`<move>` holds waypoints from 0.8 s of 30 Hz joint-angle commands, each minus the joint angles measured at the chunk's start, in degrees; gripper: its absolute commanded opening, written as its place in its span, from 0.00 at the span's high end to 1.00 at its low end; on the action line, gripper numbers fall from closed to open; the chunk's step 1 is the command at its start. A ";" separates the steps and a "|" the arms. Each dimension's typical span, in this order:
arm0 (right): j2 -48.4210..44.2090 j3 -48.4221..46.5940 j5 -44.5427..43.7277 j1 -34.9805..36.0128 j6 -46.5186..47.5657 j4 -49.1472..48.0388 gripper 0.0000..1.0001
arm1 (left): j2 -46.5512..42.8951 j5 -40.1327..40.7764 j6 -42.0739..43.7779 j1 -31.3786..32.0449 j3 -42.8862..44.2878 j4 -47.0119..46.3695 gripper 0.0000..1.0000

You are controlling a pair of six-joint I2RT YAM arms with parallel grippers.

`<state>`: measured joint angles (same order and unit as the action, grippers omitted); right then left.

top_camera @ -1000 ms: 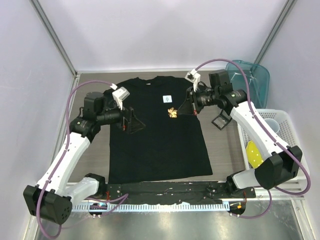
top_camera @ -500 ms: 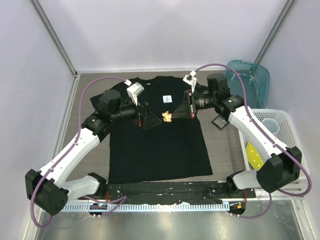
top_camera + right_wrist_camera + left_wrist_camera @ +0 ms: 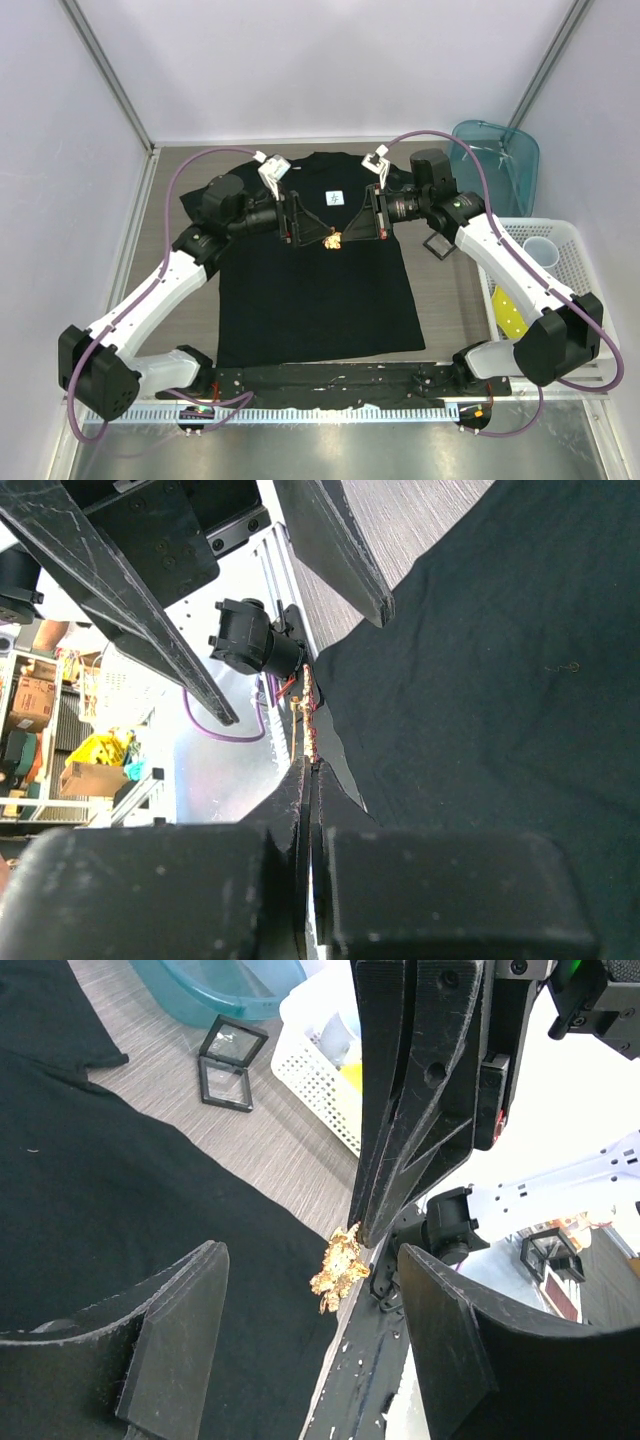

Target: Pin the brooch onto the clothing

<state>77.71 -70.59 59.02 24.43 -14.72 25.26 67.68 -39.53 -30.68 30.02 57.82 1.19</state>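
The clothing (image 3: 310,290), a black T-shirt with a small white label (image 3: 335,198), lies flat on the table. Above its chest hangs the brooch (image 3: 334,240), golden-orange side showing, with my right gripper (image 3: 346,236) shut on its edge. In the left wrist view the brooch (image 3: 340,1265) dangles from the right gripper's closed tips. My left gripper (image 3: 305,1270) stands open with one finger on each side of the brooch, not touching it. The right wrist view shows the brooch (image 3: 310,720) edge-on above my right gripper (image 3: 308,772), over the clothing (image 3: 500,680).
A teal bin (image 3: 497,150) stands at the back right. A white basket (image 3: 560,240) with a yellow item (image 3: 507,305) sits at the right edge. An open small black box (image 3: 440,240) lies on the table beside the shirt, also seen from the left wrist (image 3: 228,1060).
My left gripper has swung right to the brooch and its jaws have narrowed around it. The right gripper has carried the brooch slightly left.
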 commanded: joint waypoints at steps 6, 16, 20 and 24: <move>-1.95 -1.04 -1.19 0.36 -2.07 -2.23 0.99 | 1.05 2.35 -1.58 1.62 -0.78 -2.60 0.33; -1.95 0.01 -1.63 0.27 -4.35 -3.72 0.99 | 2.02 5.25 -3.16 2.67 -1.57 -2.33 0.45; -2.04 0.10 -1.81 0.27 -4.26 -3.64 0.99 | 2.28 5.78 -3.16 3.20 -1.66 -2.68 0.46; -2.04 0.19 -2.07 0.36 -4.35 -3.64 0.99 | 2.63 6.22 -3.60 3.29 -2.01 -2.77 0.47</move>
<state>77.71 -69.80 56.60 24.43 -18.20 24.01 69.84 -34.48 -33.58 32.95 56.34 0.60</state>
